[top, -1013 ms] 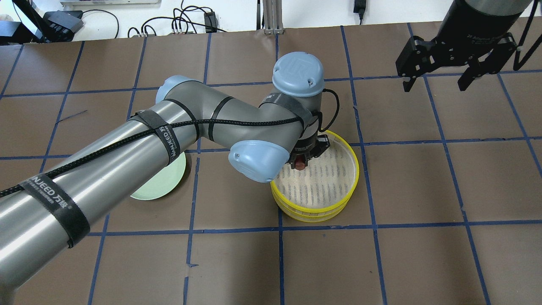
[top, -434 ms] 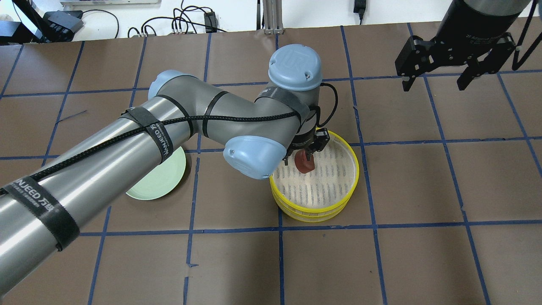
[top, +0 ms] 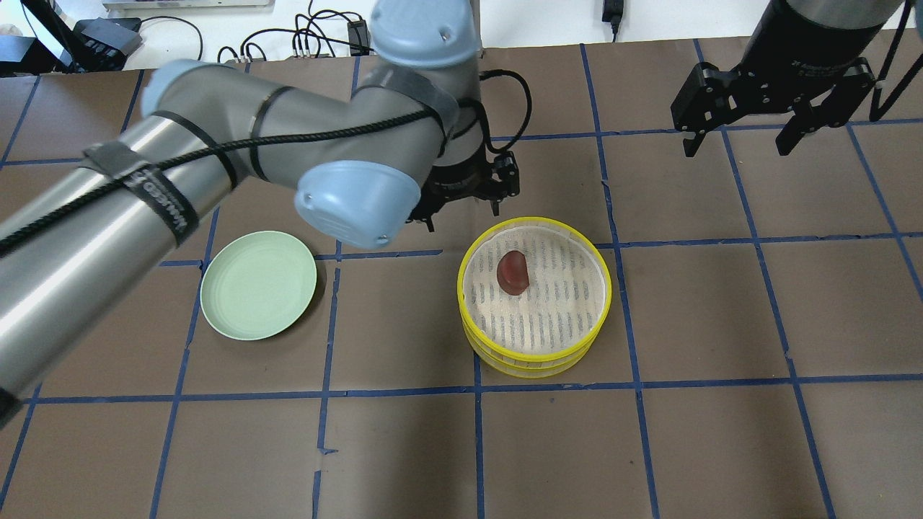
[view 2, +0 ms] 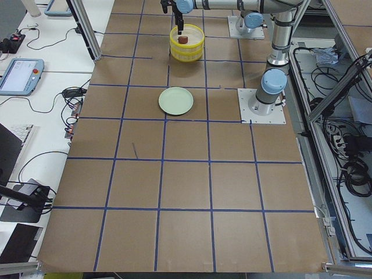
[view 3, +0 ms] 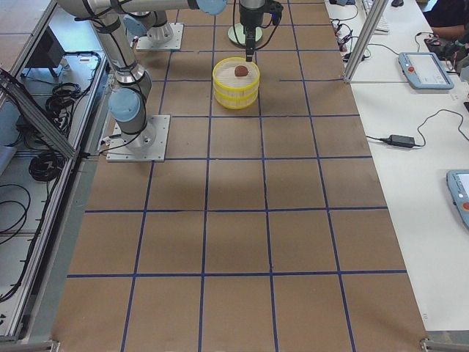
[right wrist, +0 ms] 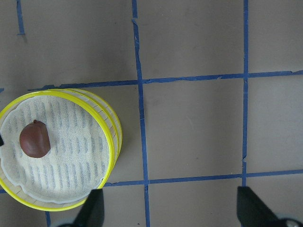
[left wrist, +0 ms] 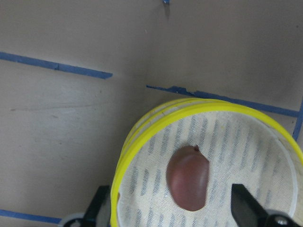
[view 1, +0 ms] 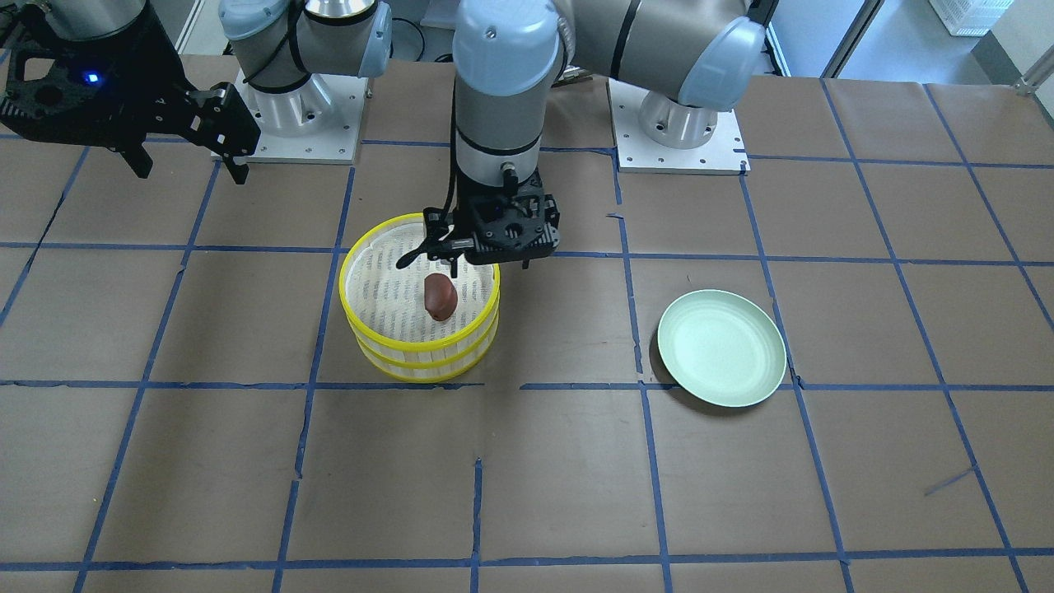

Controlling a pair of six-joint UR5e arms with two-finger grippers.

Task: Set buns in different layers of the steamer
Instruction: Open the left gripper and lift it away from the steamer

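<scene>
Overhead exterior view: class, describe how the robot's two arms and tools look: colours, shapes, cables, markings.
The left arm is a silver-grey tube with rounded pale-blue joint caps. A black braided cable runs along it, under black straps with white lettering. The left tool is black. The right arm ends in a black cylinder with small white print, and the right tool is black and angular.

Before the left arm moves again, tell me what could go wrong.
The open left end effector hangs close by the rim of the top tray; a low sweep might clip it and shift the stack. The brown bun lies off-centre and could roll. No white bun shows; the floor of the lower tray is hidden.
</scene>
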